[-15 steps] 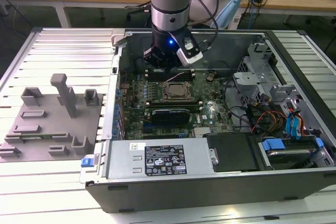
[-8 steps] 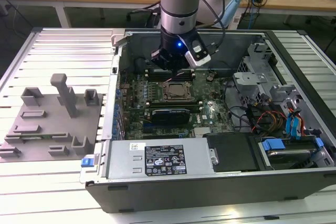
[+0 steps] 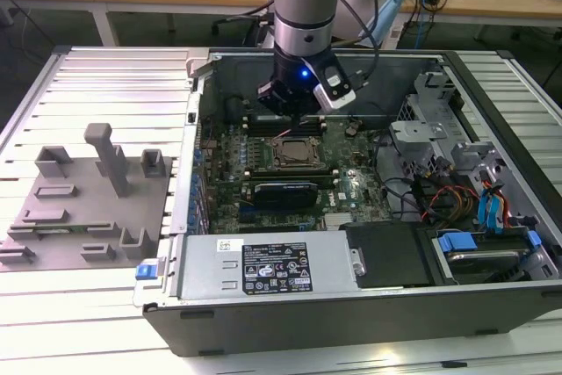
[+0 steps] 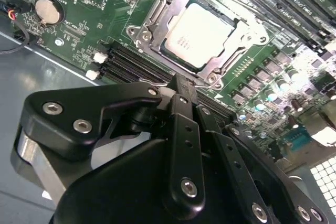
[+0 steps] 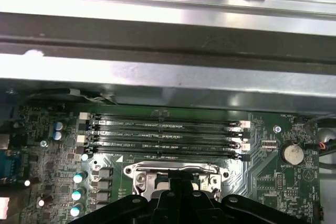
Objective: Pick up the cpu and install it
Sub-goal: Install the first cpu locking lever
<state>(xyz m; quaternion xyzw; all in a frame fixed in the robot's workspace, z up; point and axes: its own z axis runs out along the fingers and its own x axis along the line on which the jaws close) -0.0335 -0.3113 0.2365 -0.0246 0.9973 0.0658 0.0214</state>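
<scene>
Over the socket (image 4: 202, 35) | I saw the chip (image 4: 197, 34) lying flat inside it | gripper (image 4: 184, 85) fingers pressed together, empty, just beside the frame | I judged level seating mattered before any push

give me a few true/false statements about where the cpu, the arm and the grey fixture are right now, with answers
1. The cpu lies in the socket frame on the motherboard. True.
2. The gripper hangs over the grey fixture. False: it hangs inside the open computer case, just above the socket area.
3. The grey fixture sits outside the case, on the exterior view's left. True.
4. The cpu is clamped between the jaws. False: it rests in the socket, apart from the gripper.
5. A round coin battery sits on the motherboard. True.
</scene>
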